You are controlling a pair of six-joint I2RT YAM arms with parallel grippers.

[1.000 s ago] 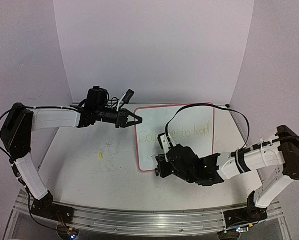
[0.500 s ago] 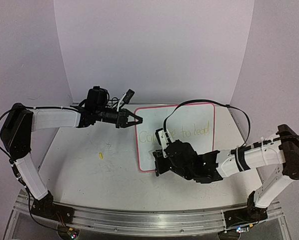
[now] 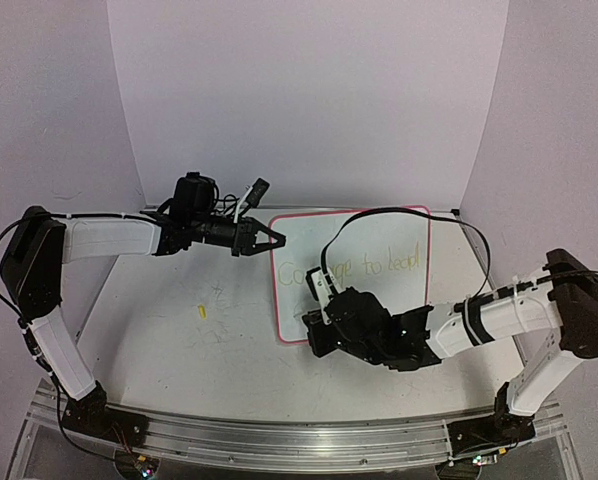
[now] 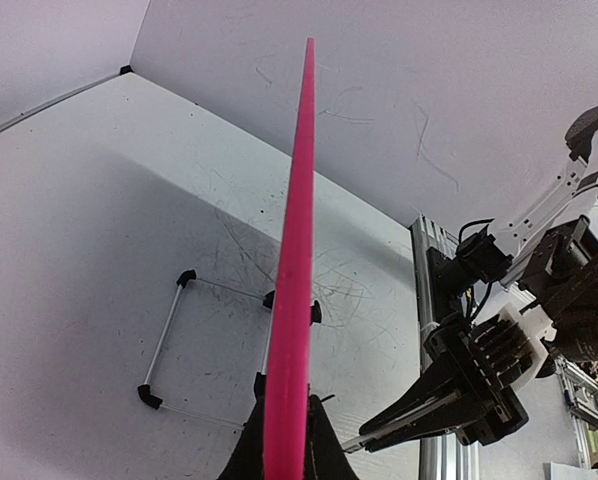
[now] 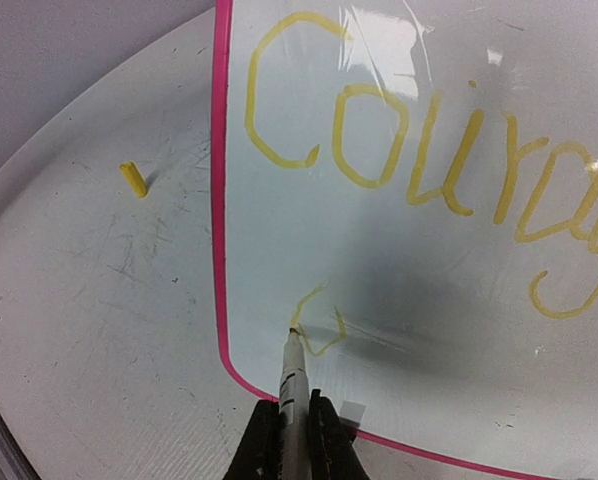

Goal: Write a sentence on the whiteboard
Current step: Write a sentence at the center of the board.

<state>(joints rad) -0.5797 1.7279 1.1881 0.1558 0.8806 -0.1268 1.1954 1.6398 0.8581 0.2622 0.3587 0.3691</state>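
Observation:
The whiteboard, glossy white with a pink rim, stands tilted at the table's middle back. My left gripper is shut on its upper left edge; the left wrist view shows the rim edge-on between the jaws of that gripper. The sentence in pale yellow reads "Courage to lead". My right gripper is shut on a marker. The marker's tip touches the board near its lower left corner, at a small new yellow stroke below "Coura". The right gripper shows at the bottom of its wrist view.
A small yellow marker cap lies on the table left of the board, and it also shows in the right wrist view. A thin wire stand with black feet sits behind the board. An aluminium rail runs along the near edge.
My right gripper has moved a little to the left with the marker, toward the board's lower left corner. The left arm and the board have not moved.

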